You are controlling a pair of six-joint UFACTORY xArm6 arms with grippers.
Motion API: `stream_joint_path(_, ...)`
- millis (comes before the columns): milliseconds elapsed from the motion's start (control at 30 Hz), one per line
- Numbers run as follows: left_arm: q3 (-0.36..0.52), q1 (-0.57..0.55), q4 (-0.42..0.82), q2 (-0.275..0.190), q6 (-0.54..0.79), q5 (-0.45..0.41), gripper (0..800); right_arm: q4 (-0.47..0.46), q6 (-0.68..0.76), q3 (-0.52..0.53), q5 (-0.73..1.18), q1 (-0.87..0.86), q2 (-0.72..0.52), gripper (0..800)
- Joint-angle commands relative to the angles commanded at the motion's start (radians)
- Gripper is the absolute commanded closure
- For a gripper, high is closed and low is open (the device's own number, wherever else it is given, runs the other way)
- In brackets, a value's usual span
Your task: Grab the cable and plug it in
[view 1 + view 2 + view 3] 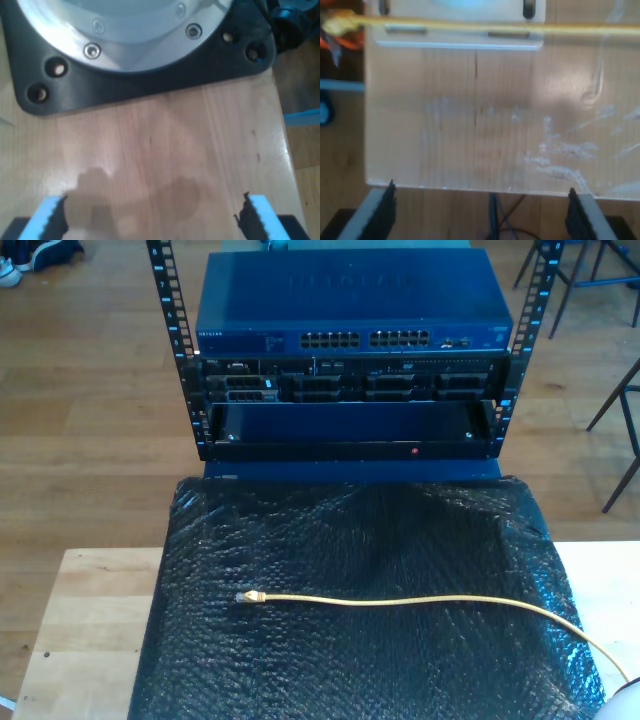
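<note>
The yellow cable (400, 601) lies across a black bubble-wrap mat (350, 540) in the exterior view. Its small clear plug (247, 597) points toward that view's left, and the cable runs off at the lower right. In the second wrist view a stretch of the yellow cable (470, 25) crosses far ahead of my second gripper (481, 200), which is open with nothing between its fingers. My first gripper (152, 212) is open too, its blue pads (47, 217) over bare wood, holding nothing.
A blue network switch (350, 310) with rows of ports (365, 340) sits in a black rack behind the mat. A black and silver arm base (125, 45) stands ahead of my first gripper. A clear plate (470, 125) covers the wood under my second gripper.
</note>
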Motion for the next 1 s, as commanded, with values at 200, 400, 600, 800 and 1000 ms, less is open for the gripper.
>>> stream_joint_path(200,-0.092,0.000,0.000,-0.008,-0.015,0.170,0,0.006,0.083,-0.077,0.071,0.005,0.002,0)
stream_joint_path(400,-0.180,-0.002,-0.003,-0.008,-0.048,0.281,0,0.026,0.166,-0.144,0.132,0.015,0.003,0)
stream_joint_path(600,-0.247,-0.011,-0.006,-0.008,-0.089,0.342,0,0.081,0.270,-0.204,0.160,0.095,0.006,0)
stream_joint_path(800,-0.292,-0.055,-0.060,-0.008,-0.101,0.382,0,0.103,0.423,-0.276,0.222,0.204,0.009,0)
stream_joint_path(1000,-0.331,-0.110,-0.069,-0.006,-0.141,0.459,0,0.180,0.520,-0.348,0.273,0.279,0.012,0)
